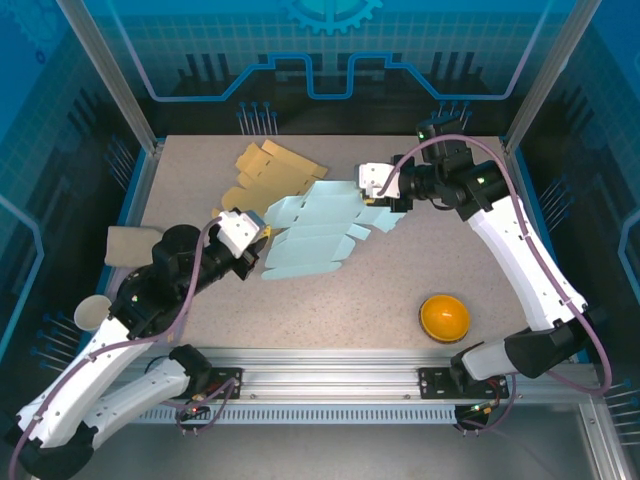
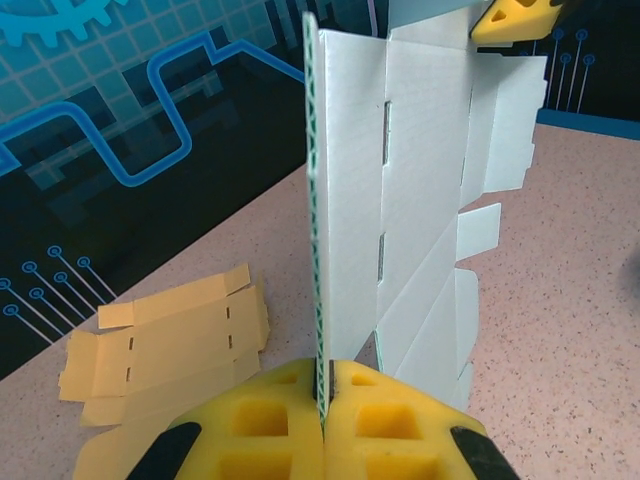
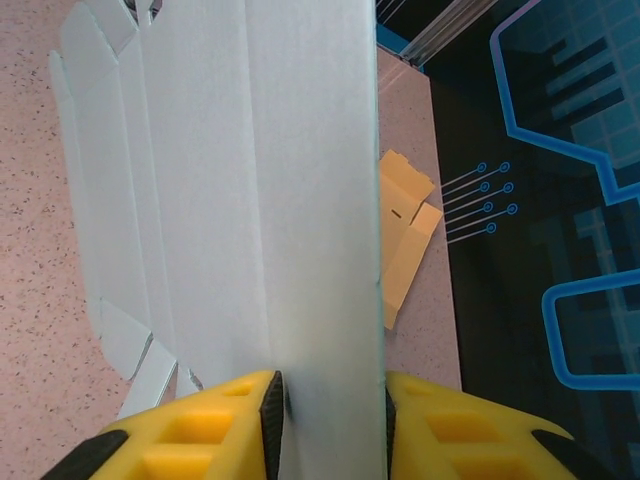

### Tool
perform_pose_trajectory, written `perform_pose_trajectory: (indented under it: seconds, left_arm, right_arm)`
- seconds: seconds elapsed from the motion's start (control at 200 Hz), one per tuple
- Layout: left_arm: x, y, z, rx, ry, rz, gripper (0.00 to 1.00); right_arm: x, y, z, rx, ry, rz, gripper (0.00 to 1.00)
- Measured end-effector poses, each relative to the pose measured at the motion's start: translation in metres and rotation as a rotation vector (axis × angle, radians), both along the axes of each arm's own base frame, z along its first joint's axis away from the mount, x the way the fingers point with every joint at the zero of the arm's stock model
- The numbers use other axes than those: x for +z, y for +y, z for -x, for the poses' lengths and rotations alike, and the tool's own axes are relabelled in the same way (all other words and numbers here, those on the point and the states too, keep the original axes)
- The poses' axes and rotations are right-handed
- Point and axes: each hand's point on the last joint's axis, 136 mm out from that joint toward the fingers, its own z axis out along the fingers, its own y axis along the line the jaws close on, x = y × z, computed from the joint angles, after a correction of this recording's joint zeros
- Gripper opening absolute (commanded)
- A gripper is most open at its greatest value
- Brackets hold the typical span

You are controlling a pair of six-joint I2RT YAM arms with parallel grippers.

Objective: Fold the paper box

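The flat blue paper box is in the middle of the top view, above the counter. Its long side runs from the lower left up to the upper right.

At its lower left end is the left gripper. Its jaws are pressed together and pinch the box's edge. At the upper right end is the right gripper. Its jaws are a little apart, with a strip of the box between them, still closing.

The top view also shows yellow card at the upper left and an orange bowl at the lower right.

From the left wrist, the box stands up on its thin edge in the left gripper. You can see little slots in it. The yellow card lies flat at the lower left.

From the right wrist, the box runs up the frame from the right gripper, and the yellow card peeks out on the right.
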Motion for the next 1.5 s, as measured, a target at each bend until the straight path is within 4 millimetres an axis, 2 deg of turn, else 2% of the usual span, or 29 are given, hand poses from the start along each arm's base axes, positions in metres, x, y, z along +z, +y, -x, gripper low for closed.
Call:
perform_pose_trajectory:
  seconds: [0.155,0.23,0.325,0.38,0.415,0.46,0.57,0.64,0.675,0.835,1.035,1.245,1.501]
  left_arm:
    - [-0.001,0.000,0.000,-0.001,0.000,-0.005,0.00]
    - [-0.001,0.000,0.000,-0.001,0.001,-0.005,0.00]
    - [-0.004,0.001,0.000,0.003,0.004,-0.011,0.00]
    - [-0.004,0.001,-0.001,0.004,0.001,-0.018,0.05]
    - [-0.004,0.001,-0.001,0.002,-0.004,-0.023,0.08]
    - [-0.004,0.002,0.000,0.004,-0.009,-0.028,0.15]
    - [-0.002,0.004,0.002,0.002,-0.023,-0.029,0.38]
    - [0.002,0.006,0.005,0.001,-0.038,-0.022,0.60]
    - [0.004,0.008,0.008,0.000,-0.053,-0.021,0.63]
    - [0.019,0.019,0.019,0.013,-0.124,-0.013,0.64]
    - [0.020,0.024,0.015,0.035,-0.166,-0.073,0.65]
    - [0.019,0.009,0.002,0.000,-0.139,-0.114,0.64]
    - [0.030,-0.015,0.004,-0.112,-0.108,-0.063,0.64]
  right_arm:
    - [-0.003,-0.001,0.003,0.005,0.013,0.012,0.27]
    - [-0.005,-0.002,0.004,0.008,0.016,0.022,0.23]
    - [-0.009,-0.002,0.006,0.009,0.018,0.041,0.13]
    - [-0.011,-0.003,0.008,0.015,0.020,0.055,0.06]
    - [-0.013,-0.004,0.009,0.016,0.028,0.062,0.01]
    - [-0.015,-0.004,0.012,0.018,0.042,0.066,0.00]
    - [-0.018,-0.004,0.017,0.037,0.041,0.089,0.00]
    - [-0.018,-0.005,0.018,0.033,0.029,0.105,0.00]
    - [-0.017,-0.007,0.017,0.024,0.019,0.116,0.00]
    - [-0.009,-0.017,0.025,-0.003,-0.068,0.192,0.00]
    - [0.013,-0.032,0.054,-0.007,-0.188,0.262,0.00]
    - [0.026,-0.048,0.079,0.000,-0.260,0.299,0.00]
    - [0.019,-0.054,0.093,0.026,-0.228,0.337,0.00]
